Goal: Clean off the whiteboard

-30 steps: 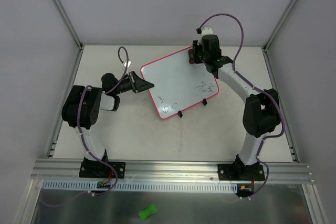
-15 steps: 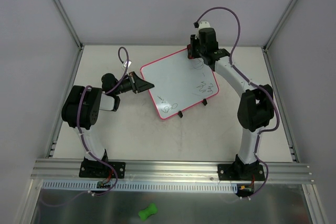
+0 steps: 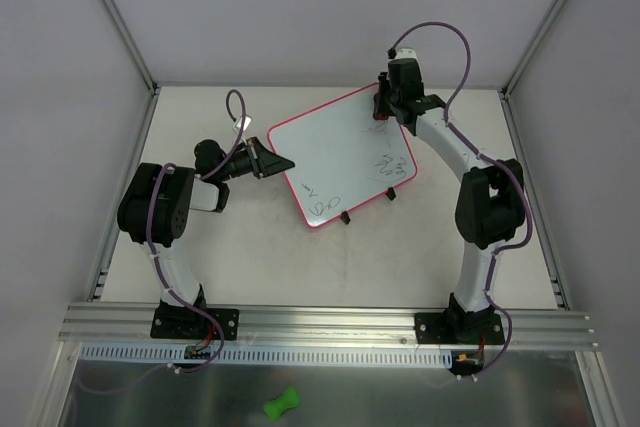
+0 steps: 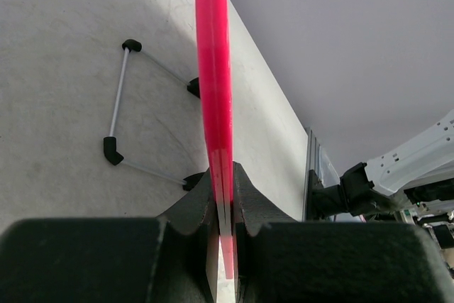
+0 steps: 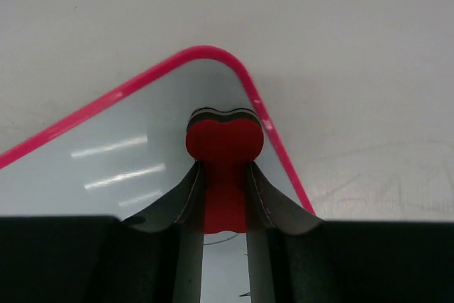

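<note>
**A:** Which step is the robot working on right now?

**B:** The wiping itself, as I read it. The right gripper is clamping a red eraser between its fingers. It is holding the eraser's rounded head at the far corner of the whiteboard, just inside the pink rim.

**A:** And where is the board sitting?

**B:** It is lying on the table, turned like a diamond in the far middle and raised on a wire stand. The left gripper is pinching its left edge, with the jaws drawn narrow on the rim (from that wrist the board shows edge-on as a pink strip).

**A:** Is much ink remaining?

**B:** Yes. Dark scribbles are showing near the right corner, and more marks near the corner closest to the arms. I would say the job is far from done.

**A:** So what is the next move asking for?

**B:** Probably a sweep back from that corner over the right-hand scribbles, with the eraser pressing flat. The left arm should be bracing the board meanwhile, since it could slide on that stand.
</note>
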`<act>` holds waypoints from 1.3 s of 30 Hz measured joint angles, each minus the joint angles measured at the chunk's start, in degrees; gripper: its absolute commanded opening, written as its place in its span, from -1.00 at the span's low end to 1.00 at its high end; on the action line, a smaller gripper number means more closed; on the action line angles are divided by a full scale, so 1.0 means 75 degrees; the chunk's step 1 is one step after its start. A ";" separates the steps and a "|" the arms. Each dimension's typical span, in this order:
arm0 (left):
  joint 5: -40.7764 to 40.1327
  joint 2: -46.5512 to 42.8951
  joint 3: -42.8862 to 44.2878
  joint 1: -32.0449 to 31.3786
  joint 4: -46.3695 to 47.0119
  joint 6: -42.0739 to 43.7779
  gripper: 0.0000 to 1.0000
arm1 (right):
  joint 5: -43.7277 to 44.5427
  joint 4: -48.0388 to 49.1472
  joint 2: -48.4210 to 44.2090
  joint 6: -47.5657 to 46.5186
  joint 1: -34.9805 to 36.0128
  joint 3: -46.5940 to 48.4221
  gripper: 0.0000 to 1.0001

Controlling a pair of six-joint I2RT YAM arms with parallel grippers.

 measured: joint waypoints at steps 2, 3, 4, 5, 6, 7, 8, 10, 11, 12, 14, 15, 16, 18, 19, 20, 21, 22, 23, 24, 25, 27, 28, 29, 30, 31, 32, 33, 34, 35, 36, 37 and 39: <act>0.0003 0.0000 0.0000 -0.0023 0.0000 -0.0003 -1.00 | -0.0003 -0.0029 -0.0082 0.0227 -0.0245 -0.0207 -0.99; 0.0003 0.0000 0.0000 -0.0023 0.0000 -0.0003 -1.00 | -0.0006 -0.0035 -0.0099 0.0291 -0.0338 -0.0265 -1.00; 0.0006 0.0000 0.0000 -0.0023 0.0000 -0.0003 -1.00 | -0.0003 -0.0047 -0.0111 0.0350 -0.0428 -0.0323 -0.99; 0.0006 0.0000 0.0000 -0.0023 0.0000 -0.0003 -1.00 | -0.0009 -0.0052 -0.0117 0.0391 -0.0504 -0.0373 -0.99; 0.0006 0.0000 0.0000 -0.0023 0.0000 -0.0009 -1.00 | -0.0035 -0.0076 -0.0117 0.0425 -0.0568 -0.0402 -0.99; 0.0006 0.0000 0.0000 -0.0023 0.0000 -0.0009 -1.00 | -0.0073 -0.0076 -0.0117 0.0449 -0.0606 -0.0423 -0.99; 0.0006 0.0000 0.0000 -0.0026 0.0000 -0.0012 -1.00 | -0.0117 -0.0073 -0.0119 0.0460 -0.0615 -0.0428 -0.99; 0.0015 0.0000 0.0000 -0.0026 -0.0003 -0.0012 -1.00 | -0.0172 -0.0052 -0.0131 0.0455 -0.0615 -0.0443 -0.99; 0.0017 0.0000 0.0000 -0.0026 -0.0003 -0.0012 -1.00 | -0.0204 -0.0003 -0.0152 0.0449 -0.0612 -0.0490 -0.99; 0.0020 0.0000 0.0000 -0.0026 -0.0003 -0.0012 -1.00 | -0.0219 0.0067 -0.0178 0.0443 -0.0612 -0.0545 -0.99; 0.0026 0.0000 0.0000 -0.0026 -0.0003 -0.0012 -1.00 | -0.0277 0.0286 -0.0297 0.0370 -0.0583 -0.0781 -0.99; 0.0038 0.0000 0.0000 -0.0026 0.0000 -0.0009 -1.00 | -0.0309 0.0402 -0.0376 0.0312 -0.0554 -0.0924 -0.99; 0.0044 0.0000 0.0000 -0.0026 0.0000 -0.0009 -1.00 | -0.0347 0.0493 -0.0443 0.0259 -0.0516 -0.1043 -0.99; 0.0044 0.0000 0.0000 -0.0023 -0.0003 -0.0009 -1.00 | -0.0455 0.0743 -0.0595 0.0137 -0.0388 -0.1349 -0.99; 0.0047 0.0000 0.0000 -0.0023 0.0000 -0.0009 -1.00 | -0.0513 0.0892 -0.0679 0.0061 -0.0300 -0.1518 -0.99; 0.0047 0.0000 0.0000 -0.0023 -0.0003 -0.0012 -1.00 | -0.0557 0.1008 -0.0749 -0.0003 -0.0210 -0.1655 -0.99; 0.0047 0.0000 0.0000 -0.0023 -0.0003 -0.0012 -1.00 | -0.0586 0.1119 -0.0813 -0.0085 -0.0125 -0.1772 -0.99; 0.0050 0.0000 0.0000 -0.0023 -0.0003 -0.0012 -1.00 | -0.0609 0.1192 -0.0866 -0.0149 -0.0050 -0.1865 -0.99; 0.0052 0.0000 0.0000 -0.0023 -0.0003 -0.0009 -1.00 | -0.0624 0.1282 -0.0924 -0.0233 0.0064 -0.1961 -0.99; 0.0052 0.0000 0.0000 -0.0023 -0.0003 -0.0012 -1.00 | -0.0632 0.1396 -0.0968 -0.0338 0.0181 -0.2055 -0.99; 0.0052 0.0000 0.0000 -0.0023 -0.0006 -0.0012 -1.00 | -0.0641 0.1486 -0.1000 -0.0425 0.0289 -0.2127 -0.99; 0.0047 0.0000 0.0000 -0.0023 -0.0012 -0.0032 -1.00 | -0.0627 0.1725 -0.1061 -0.0682 0.0568 -0.2291 -0.99; 0.0047 0.0000 0.0000 -0.0023 -0.0017 -0.0041 -1.00 | -0.0612 0.1851 -0.1105 -0.0813 0.0720 -0.2390 -0.99; 0.0047 0.0000 0.0000 -0.0023 -0.0020 -0.0044 -1.00 | -0.0595 0.1955 -0.1151 -0.0933 0.0868 -0.2480 -0.99; 0.0047 0.0003 0.0000 -0.0020 -0.0023 -0.0044 -1.00 | -0.0583 0.2063 -0.1192 -0.1026 0.1003 -0.2562 -0.99; 0.0047 0.0003 0.0000 -0.0020 -0.0029 -0.0044 -1.00 | -0.0583 0.2154 -0.1224 -0.1093 0.1096 -0.2632 -0.99; 0.0047 0.0000 0.0000 -0.0023 -0.0032 -0.0044 -1.00 | -0.0583 0.2244 -0.1253 -0.1151 0.1183 -0.2707 -1.00; 0.0050 0.0003 0.0000 -0.0020 -0.0044 -0.0044 -1.00 | -0.0571 0.2308 -0.1268 -0.1183 0.1236 -0.2763 -0.99; 0.0050 0.0003 0.0000 -0.0020 -0.0058 -0.0044 -1.00 | -0.0530 0.2361 -0.1274 -0.1201 0.1259 -0.2792 -0.99; 0.0047 0.0003 0.0003 -0.0020 -0.0067 -0.0047 -1.00 | -0.0530 0.2401 -0.1274 -0.1166 0.1236 -0.2815 -0.99; 0.0044 0.0003 0.0009 -0.0020 -0.0079 -0.0058 -1.00 | -0.0571 0.2436 -0.1274 -0.1107 0.1192 -0.2833 -1.00; 0.0044 0.0003 0.0015 -0.0020 -0.0096 -0.0061 -1.00 | -0.0656 0.2474 -0.1274 -0.1008 0.1134 -0.2859 -1.00; 0.0035 0.0003 0.0015 -0.0020 -0.0119 -0.0067 -1.00 | -0.0959 0.2538 -0.1276 -0.0647 0.0935 -0.2911 -0.99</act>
